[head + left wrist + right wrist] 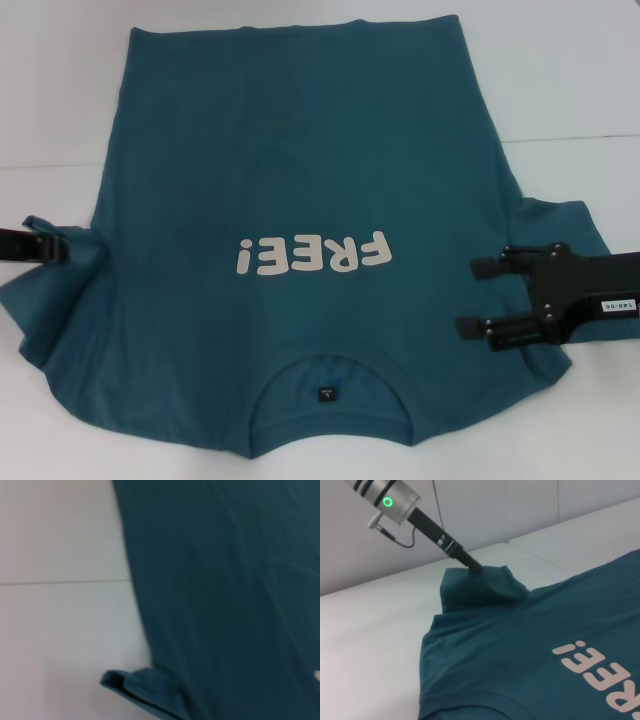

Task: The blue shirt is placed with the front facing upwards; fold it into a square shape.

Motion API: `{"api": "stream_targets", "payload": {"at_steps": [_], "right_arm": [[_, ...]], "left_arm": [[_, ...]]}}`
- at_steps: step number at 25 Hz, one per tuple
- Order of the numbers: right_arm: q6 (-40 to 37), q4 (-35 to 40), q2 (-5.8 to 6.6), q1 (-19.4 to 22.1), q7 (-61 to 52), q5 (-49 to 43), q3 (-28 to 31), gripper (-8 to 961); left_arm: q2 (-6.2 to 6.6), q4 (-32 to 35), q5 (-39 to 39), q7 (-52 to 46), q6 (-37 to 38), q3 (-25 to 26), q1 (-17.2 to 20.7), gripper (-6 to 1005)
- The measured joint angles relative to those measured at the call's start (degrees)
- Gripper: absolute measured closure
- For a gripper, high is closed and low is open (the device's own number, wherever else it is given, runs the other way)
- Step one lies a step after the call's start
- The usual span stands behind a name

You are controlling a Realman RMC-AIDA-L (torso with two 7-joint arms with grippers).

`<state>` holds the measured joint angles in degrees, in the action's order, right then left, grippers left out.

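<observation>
The shirt (290, 190) lies flat on the table (570, 80), print up, neck at 6 o'clock, hem at 12. Left gripper (62, 243) at 9 o'clock pinches the left sleeve (40, 300). Right gripper (478, 297) at 3 o'clock hangs wide over the right sleeve (560, 225), holding nothing.

one blue shirt (290, 150), two grippers: left gripper (62, 243), right gripper (478, 297), one white table (570, 90)

White table (60, 90) lies open around the blue shirt (300, 170).
</observation>
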<state>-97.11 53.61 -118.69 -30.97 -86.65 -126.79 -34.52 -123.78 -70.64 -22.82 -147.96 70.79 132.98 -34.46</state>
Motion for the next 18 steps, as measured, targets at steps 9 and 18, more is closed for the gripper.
{"api": "stream_targets", "payload": {"at_steps": [9,18], "right_arm": [[0.4,0.6,0.13,1.0,0.2,-0.1,0.4,14],[1.0,0.6,0.05,1.6,-0.2,0.0,0.6,15]], "left_arm": [[-0.68,-1.2,-1.3,-8.1,0.2,-13.6,0.6,963],[-0.48,5.4,-8.5,-8.5,-2.7,-19.2,-1.3,962]]}}
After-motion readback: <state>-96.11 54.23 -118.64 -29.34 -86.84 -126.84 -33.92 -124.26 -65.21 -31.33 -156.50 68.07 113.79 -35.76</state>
